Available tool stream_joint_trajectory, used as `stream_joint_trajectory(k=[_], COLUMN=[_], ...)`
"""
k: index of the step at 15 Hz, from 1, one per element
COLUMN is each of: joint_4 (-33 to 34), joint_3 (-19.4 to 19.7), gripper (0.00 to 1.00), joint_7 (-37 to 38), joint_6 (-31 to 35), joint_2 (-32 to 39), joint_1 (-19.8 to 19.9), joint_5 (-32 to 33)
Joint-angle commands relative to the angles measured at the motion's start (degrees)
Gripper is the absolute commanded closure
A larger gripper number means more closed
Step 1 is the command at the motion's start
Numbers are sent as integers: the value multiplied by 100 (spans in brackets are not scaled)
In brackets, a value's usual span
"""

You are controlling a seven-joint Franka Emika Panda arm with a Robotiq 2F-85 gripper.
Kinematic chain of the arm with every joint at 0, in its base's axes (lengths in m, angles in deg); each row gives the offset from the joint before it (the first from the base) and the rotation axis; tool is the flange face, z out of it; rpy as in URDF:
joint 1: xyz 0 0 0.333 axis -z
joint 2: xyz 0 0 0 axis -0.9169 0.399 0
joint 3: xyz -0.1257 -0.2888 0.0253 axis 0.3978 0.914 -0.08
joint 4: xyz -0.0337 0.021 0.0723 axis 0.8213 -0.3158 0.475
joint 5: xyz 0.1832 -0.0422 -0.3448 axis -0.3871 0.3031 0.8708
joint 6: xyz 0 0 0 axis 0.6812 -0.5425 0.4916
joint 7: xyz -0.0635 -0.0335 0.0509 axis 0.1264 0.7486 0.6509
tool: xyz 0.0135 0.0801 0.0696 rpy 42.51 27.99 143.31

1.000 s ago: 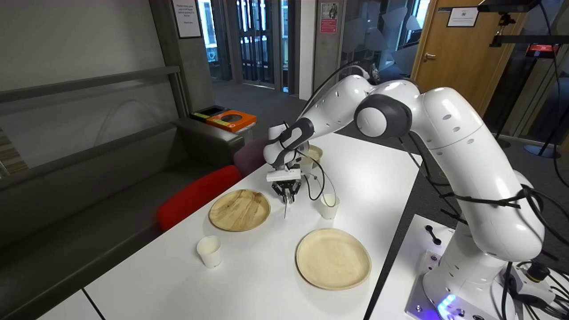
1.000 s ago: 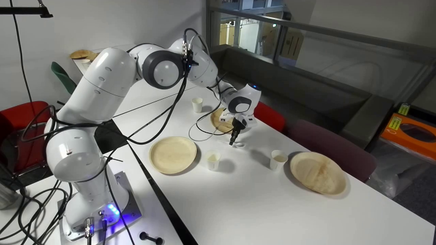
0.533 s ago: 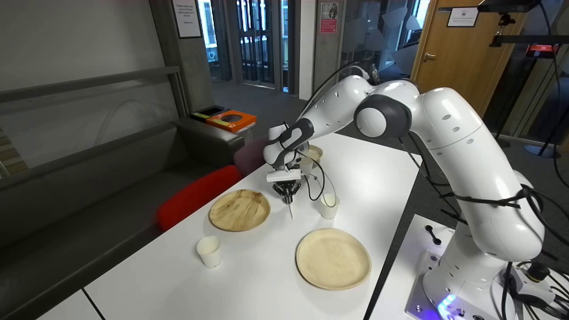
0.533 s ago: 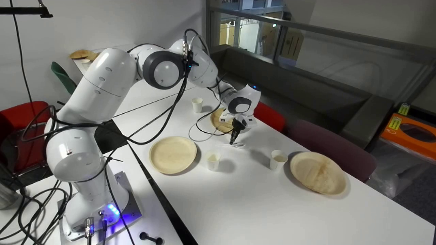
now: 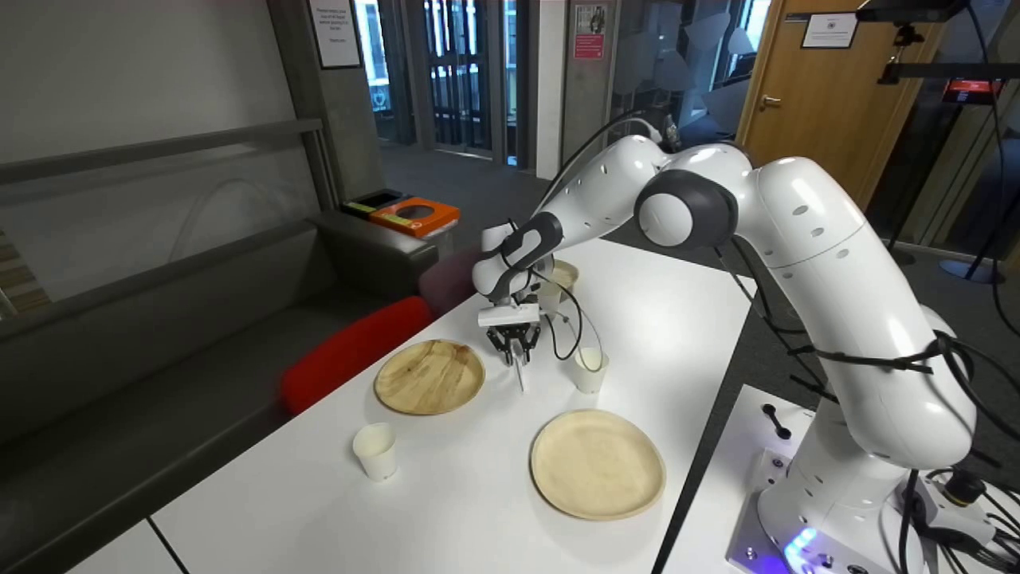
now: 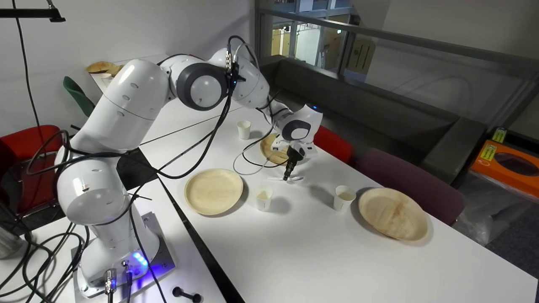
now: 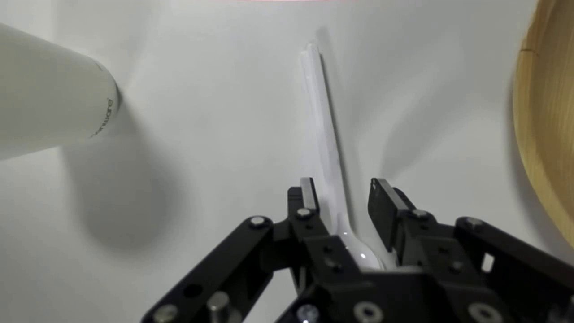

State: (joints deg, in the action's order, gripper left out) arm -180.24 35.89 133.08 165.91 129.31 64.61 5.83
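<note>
Claw [image 7: 344, 194] stands spread, pinching nothing. White, glossy, spoon-shaped utensil [image 7: 327, 132] appears to lie on the white worktop [image 7: 224, 103]; in the wrist view its handle [image 7: 321, 89] runs between the jaws toward 12 o'clock. White paper cup [image 7: 49, 94] sits at 10 o'clock; round, brown, wood-grained plate [image 7: 527, 143] at 2. Risk: the handle sits nearer the 9 o'clock jaw, so an uneven squeeze could swivel it.

In the wrist view the fingers [image 7: 296, 202] block some of the white utensil's [image 7: 327, 134] wide end, so can't make out its full shape. Paper cup [image 7: 49, 94] and wooden plate [image 7: 529, 134] both get chopped by the side edges. In an exterior view the arm [image 5: 669, 215] covers part of the far plate [image 5: 566, 273]; door notice [image 5: 830, 30] is too tiny to read.
</note>
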Motion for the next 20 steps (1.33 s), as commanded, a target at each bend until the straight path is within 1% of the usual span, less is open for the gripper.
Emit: stream_joint_trajectory(k=[1, 8, 10, 11, 12, 15, 20], joint_4=[-98, -50, -39, -28, -24, -13, 1], joint_3=[-11, -4, 1, 5, 6, 10, 16], gripper=[60, 56, 58, 60, 60, 66, 69], joint_7=[-213, -558, -611, -625, -641, -658, -652], joint_6=[58, 29, 23, 15, 11, 5, -4], joint_2=[-142, -115, -103, -92, -86, -65, -30], joint_1=[35, 28, 26, 25, 25, 28, 33], joint_5=[96, 106, 105, 104, 103, 98, 97])
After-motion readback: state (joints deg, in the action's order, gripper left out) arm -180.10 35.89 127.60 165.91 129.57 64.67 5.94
